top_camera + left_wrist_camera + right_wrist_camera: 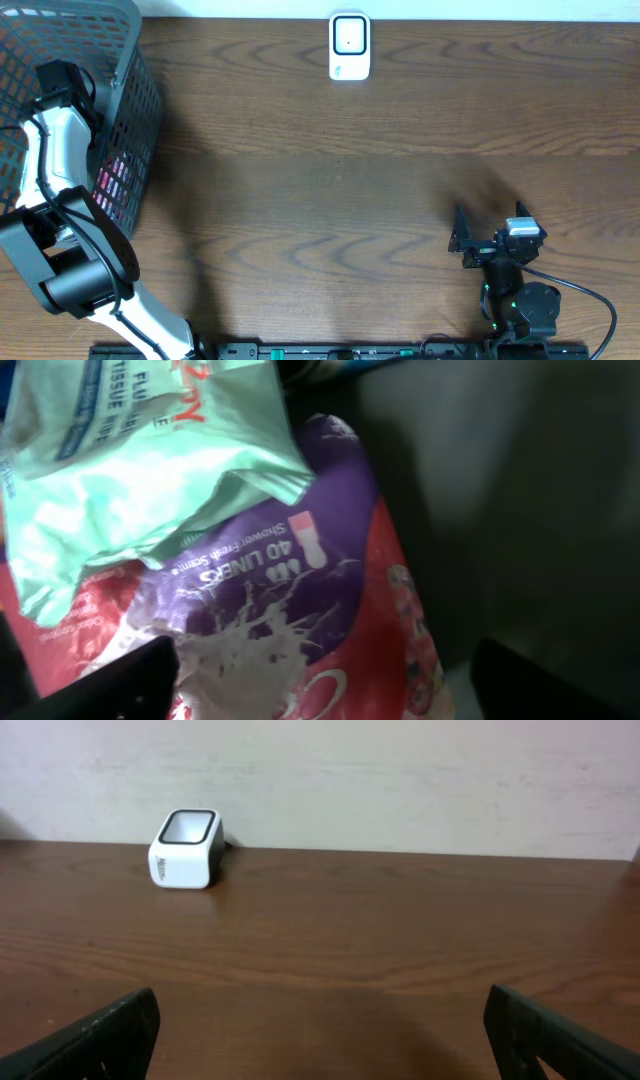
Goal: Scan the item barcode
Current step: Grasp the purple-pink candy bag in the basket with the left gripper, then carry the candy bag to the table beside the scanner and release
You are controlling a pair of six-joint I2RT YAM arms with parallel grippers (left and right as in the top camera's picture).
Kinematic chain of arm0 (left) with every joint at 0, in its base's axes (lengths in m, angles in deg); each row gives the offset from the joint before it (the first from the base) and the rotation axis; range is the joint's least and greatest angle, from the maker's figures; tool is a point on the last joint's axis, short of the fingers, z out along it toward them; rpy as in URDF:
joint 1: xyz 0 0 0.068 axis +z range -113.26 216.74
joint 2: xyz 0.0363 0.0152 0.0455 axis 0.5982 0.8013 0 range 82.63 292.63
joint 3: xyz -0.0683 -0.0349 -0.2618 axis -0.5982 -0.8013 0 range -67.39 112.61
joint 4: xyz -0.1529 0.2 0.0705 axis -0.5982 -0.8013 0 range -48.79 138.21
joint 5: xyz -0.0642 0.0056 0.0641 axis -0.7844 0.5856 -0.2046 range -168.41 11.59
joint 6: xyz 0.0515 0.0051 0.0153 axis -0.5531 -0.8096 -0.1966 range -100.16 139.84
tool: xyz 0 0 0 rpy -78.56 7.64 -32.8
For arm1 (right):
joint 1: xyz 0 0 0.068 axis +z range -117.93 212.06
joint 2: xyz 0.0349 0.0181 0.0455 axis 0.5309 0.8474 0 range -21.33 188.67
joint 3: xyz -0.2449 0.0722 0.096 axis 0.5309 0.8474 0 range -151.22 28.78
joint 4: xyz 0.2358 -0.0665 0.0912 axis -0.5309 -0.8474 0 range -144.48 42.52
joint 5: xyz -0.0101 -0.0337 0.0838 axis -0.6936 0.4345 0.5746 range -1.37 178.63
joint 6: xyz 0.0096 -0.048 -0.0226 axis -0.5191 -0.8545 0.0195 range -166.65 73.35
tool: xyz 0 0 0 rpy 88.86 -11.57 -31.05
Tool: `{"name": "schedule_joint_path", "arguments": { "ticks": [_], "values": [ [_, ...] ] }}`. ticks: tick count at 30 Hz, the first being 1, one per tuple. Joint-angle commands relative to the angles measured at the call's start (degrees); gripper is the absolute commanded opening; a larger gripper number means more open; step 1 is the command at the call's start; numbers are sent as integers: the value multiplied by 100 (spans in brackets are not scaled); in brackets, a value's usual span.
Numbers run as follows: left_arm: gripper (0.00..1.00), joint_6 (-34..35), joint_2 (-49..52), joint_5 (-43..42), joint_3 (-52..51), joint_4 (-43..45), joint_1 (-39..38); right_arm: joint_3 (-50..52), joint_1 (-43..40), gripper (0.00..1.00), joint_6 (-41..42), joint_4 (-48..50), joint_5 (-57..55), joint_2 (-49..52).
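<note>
Left arm reaches into the dark mesh basket (140, 120), which stands at the far left corner of the worktop (330, 200). From overhead the arm's end lies inside the basket rim.

Left pincer (340, 685): jaws wide, with one dark finger (130, 680) low on one side of the wrist view and the other well apart on the opposite side. Nothing is gripped. Contact with the contents cannot be judged.

Basket contents in the left wrist view:
- purple and red liner pack (300, 590), lying flat directly beneath the pincer, printed face up; no barcode can be made out on it.
- mint-green tissue pack (130, 470), crumpled, overlapping the upper part of the liner pack.

Pink and red colour shows through the basket's mesh wall in the overhead view.

The white scanner (349, 46) stands at the far edge of the worktop, about mid-width, well apart from the basket.

Right pincer (320, 1030): jaws wide, holding nothing, above bare wood towards the near right corner and facing the scanner across the worktop.
</note>
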Motion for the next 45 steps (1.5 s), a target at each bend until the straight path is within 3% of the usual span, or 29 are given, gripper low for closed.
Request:
{"name": "schedule_joint_path", "arguments": {
  "ticks": [1,13,14,16,22,29,39,45],
  "values": [
    [90,-11,98,-170,-33,2,-11,9,2,99,57,-24,-11,-31],
    [87,-17,765,81,-33,-155,-7,9,2,99,57,-24,-9,-31],
    [79,-17,798,81,-33,-186,-7,9,2,99,57,-24,-9,-31],
    [50,-31,826,92,-31,-234,2,9,2,99,57,-24,-9,-31],
    [8,-146,540,98,140,-308,4,9,2,99,59,-24,-9,-31],
    [7,-144,-745,96,260,-247,4,9,2,99,59,-24,-9,-31],
    [7,-142,-3407,-39,260,-20,-7,9,2,99,57,-24,-9,-31],
    [8,-142,-4688,-1222,260,101,-7,9,2,99,57,-24,-11,-31]
  ]
}}
